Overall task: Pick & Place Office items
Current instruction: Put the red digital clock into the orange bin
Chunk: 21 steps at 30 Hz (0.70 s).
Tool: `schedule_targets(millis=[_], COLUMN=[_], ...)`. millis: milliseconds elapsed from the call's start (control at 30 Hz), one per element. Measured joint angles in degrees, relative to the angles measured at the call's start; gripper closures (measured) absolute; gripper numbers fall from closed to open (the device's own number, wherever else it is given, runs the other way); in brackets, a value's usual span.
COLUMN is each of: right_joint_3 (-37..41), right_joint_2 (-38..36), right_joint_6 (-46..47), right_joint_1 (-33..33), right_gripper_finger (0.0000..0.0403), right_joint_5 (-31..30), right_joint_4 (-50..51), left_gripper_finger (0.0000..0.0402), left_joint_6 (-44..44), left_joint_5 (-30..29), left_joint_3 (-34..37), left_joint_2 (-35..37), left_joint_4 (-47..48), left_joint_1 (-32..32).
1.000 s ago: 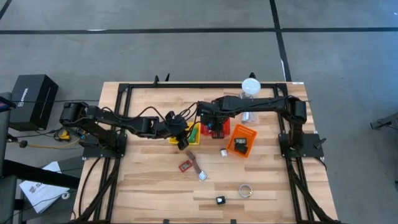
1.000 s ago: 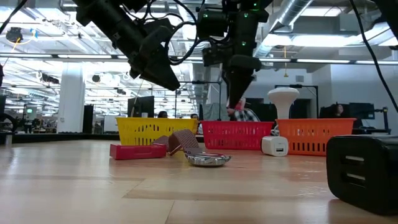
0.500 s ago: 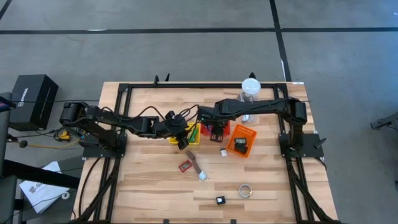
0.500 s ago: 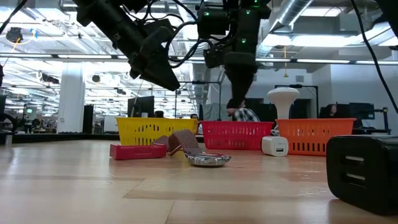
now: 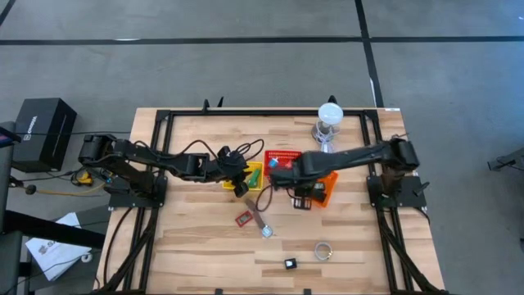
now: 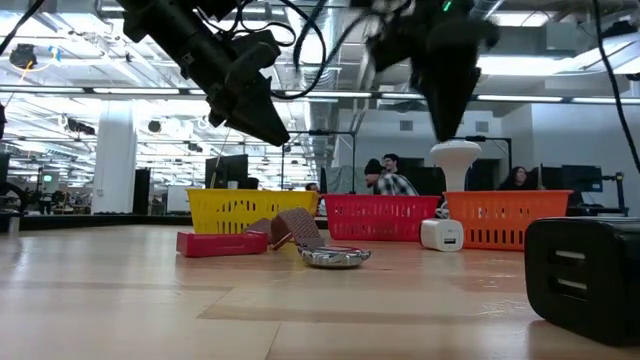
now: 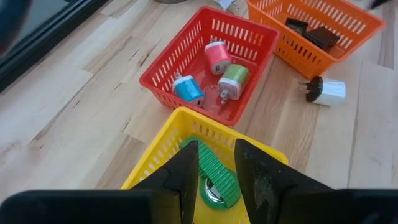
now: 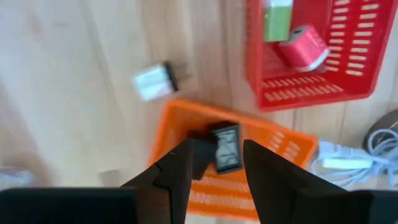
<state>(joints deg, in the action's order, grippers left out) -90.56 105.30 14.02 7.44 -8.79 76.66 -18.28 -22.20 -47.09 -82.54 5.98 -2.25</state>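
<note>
The white plug [image 8: 155,79], at ten o'clock off the open, empty right gripper [image 8: 215,163], looks light and rigid, so grip its flat sides.

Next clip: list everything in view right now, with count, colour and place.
baskets: three; yellow basket, red basket, orange basket; in a row mid-table
chargers: three; pink, green, blue; in the red basket
black items: at least two; in the orange basket
green item: one; in the yellow basket
white plug: one; on the table beside the orange basket
loose on the wood: red piece, brown strip, silver piece, ring, black cube
white-topped object: one; table's far edge
people: in the room behind
left claw: open, above the yellow basket
right claw: open, above the orange basket
</note>
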Motion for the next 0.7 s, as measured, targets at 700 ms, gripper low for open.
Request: schedule_targets(millis=[700], right_joint_3=[3.03], right_joint_2=[-6.15], right_joint_6=[35.37], right_joint_1=[34.23], right_gripper_finger=[0.0269], right_joint_5=[-7.52], right_joint_4=[5.93], left_gripper_finger=[0.0302], left_joint_6=[-1.59], left_joint_5=[0.0], left_joint_3=[0.0], left_joint_2=[0.0], left_joint_4=[-0.04], left_joint_1=[-0.03])
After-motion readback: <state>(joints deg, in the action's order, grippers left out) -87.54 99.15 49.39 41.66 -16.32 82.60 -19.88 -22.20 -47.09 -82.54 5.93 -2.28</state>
